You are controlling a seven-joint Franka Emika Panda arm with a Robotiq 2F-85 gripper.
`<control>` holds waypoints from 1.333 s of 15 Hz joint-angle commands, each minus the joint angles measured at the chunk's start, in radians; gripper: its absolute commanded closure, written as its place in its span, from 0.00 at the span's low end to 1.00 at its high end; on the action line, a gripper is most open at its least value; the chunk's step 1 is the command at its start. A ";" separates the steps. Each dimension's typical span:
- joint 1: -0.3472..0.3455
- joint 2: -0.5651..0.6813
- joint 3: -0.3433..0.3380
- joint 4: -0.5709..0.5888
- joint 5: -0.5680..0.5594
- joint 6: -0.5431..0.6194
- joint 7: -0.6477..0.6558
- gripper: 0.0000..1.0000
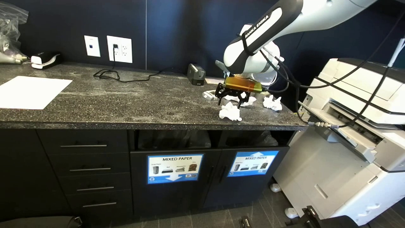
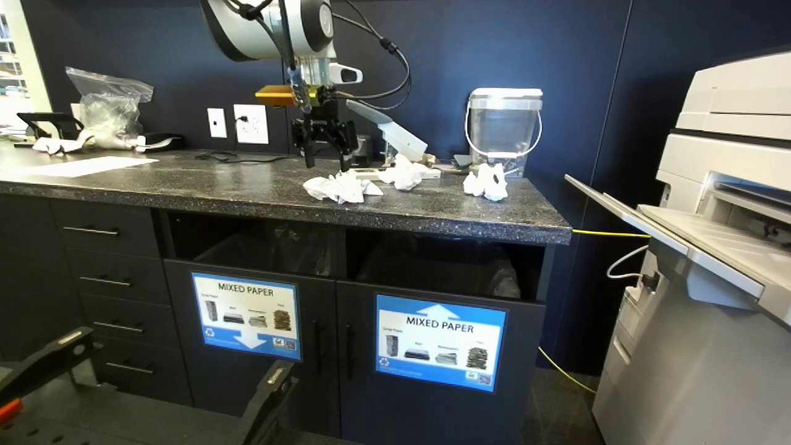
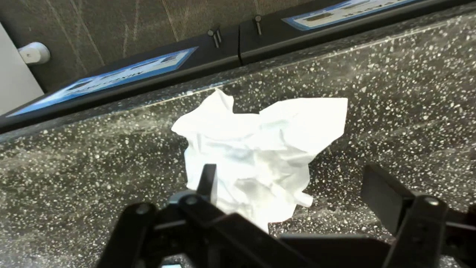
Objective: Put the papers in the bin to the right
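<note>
The end effector point(image 2: 326, 165) hangs over the counter point(image 2: 247, 179), left of centre in an exterior view, its jaws spread wide. Three crumpled papers point(image 2: 403, 173) lie in a rough row from mid-frame rightward, the left wad point(image 2: 343, 188) just below the end effector in that picture. Upper right, behind the right-hand wad point(image 2: 486, 183), the bin point(image 2: 503, 127) stands upright (a pale, see-through bucket, whitish at the rim). The wrist view has one wad point(image 3: 253, 160) at its centre.
</note>
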 commanded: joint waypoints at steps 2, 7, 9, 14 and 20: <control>0.076 0.091 -0.083 0.097 -0.049 0.013 0.121 0.00; 0.109 0.149 -0.135 0.136 -0.072 0.027 0.181 0.00; 0.112 0.169 -0.145 0.152 -0.070 0.027 0.190 0.00; 0.109 0.222 -0.162 0.186 -0.063 0.035 0.205 0.00; 0.119 0.221 -0.178 0.232 -0.076 0.008 0.195 0.00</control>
